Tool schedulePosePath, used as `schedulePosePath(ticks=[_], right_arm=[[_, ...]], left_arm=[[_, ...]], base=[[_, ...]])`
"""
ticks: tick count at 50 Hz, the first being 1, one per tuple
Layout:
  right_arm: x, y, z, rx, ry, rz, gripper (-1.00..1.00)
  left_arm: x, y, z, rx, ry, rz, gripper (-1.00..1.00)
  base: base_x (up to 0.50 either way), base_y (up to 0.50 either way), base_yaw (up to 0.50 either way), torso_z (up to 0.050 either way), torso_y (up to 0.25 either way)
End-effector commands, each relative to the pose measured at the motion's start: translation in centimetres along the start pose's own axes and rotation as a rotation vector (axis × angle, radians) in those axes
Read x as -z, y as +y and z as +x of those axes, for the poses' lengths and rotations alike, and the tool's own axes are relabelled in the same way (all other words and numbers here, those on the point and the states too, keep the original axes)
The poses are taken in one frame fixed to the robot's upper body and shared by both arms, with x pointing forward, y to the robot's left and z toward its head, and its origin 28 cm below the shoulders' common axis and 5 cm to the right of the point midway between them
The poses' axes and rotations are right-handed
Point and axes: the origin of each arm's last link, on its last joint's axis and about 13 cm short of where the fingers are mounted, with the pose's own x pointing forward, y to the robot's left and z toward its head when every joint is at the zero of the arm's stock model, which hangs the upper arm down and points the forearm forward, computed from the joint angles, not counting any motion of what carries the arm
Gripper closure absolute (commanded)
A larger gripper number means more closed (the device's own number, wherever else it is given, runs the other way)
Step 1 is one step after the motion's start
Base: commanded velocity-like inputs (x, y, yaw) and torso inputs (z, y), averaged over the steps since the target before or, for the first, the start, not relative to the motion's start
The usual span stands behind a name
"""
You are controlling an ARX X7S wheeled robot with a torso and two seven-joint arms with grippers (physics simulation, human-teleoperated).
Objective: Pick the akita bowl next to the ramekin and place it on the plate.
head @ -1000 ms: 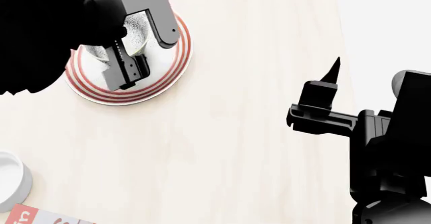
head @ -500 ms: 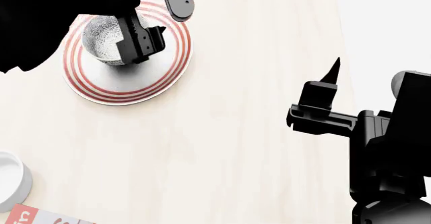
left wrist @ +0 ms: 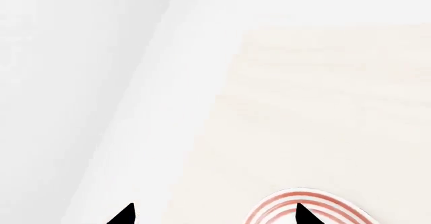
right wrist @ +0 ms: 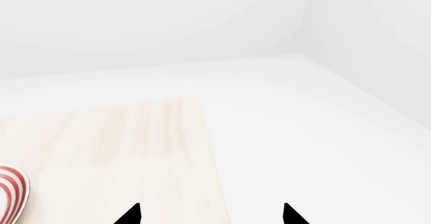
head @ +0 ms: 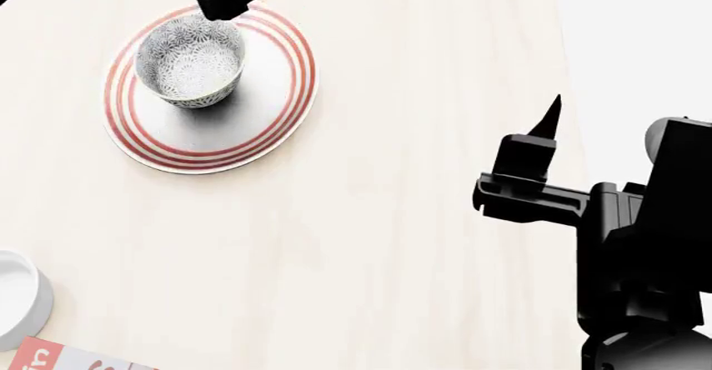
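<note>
On the pale wooden table (head: 401, 220) we see the plate (head: 262, 116) with red rings near the far left side, and the akita bowl (head: 190, 71) stands upright on it. The bowl is grey and white with tiny patterns, and it sits toward the far left part of the plate, not in the middle. Our left gripper (left wrist: 212, 215) is up above the far edge of the plate, apart from the bowl. Its two black fingertips (left wrist: 125, 215) stand wide apart and hold nothing. From the left wrist we see only a bit of the plate's red rim past one tip. The ramekin (head: 20, 295) is a small plain white cup at the near left edge of the table, well apart from the plate. Just beside it, at the very corner, peeks a red and white printed thing (head: 62, 357), and we cannot tell what it is. Our right gripper (right wrist: 210, 215) hangs at the right edge of the table. Its fingers are spread wide with nothing between them.
</note>
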Motion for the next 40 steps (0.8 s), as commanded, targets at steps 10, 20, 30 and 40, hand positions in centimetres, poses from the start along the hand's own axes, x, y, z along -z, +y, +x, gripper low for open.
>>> schedulePosePath(ticks=[10, 20, 30, 40], right_arm=[[-0.1, -0.1, 0.2, 0.004, -0.015, 0.016, -1.0], [-0.2, 0.0, 0.2, 0.003, -0.016, 0.014, -1.0], [-0.1, -0.1, 0.2, 0.003, -0.017, 0.013, -1.0], [-0.3, -0.1, 0.1, 0.003, -0.015, 0.015, -1.0]], left_arm=[[-0.6, -2.4, -3.5, -0.049, -0.146, -0.072, -1.0], [-0.3, -4.6, -4.9, -0.068, -0.201, -0.104, -1.0], [-1.0, -5.3, -6.6, -0.112, -0.273, -0.126, -1.0], [-1.3, -4.9, -7.7, -0.19, -0.388, -0.182, -1.0]], base=[[0.0, 0.0, 0.0, 0.0, 0.0], [0.0, 0.0, 0.0, 0.0, 0.0], [0.0, 0.0, 0.0, 0.0, 0.0], [0.0, 0.0, 0.0, 0.0, 0.0]])
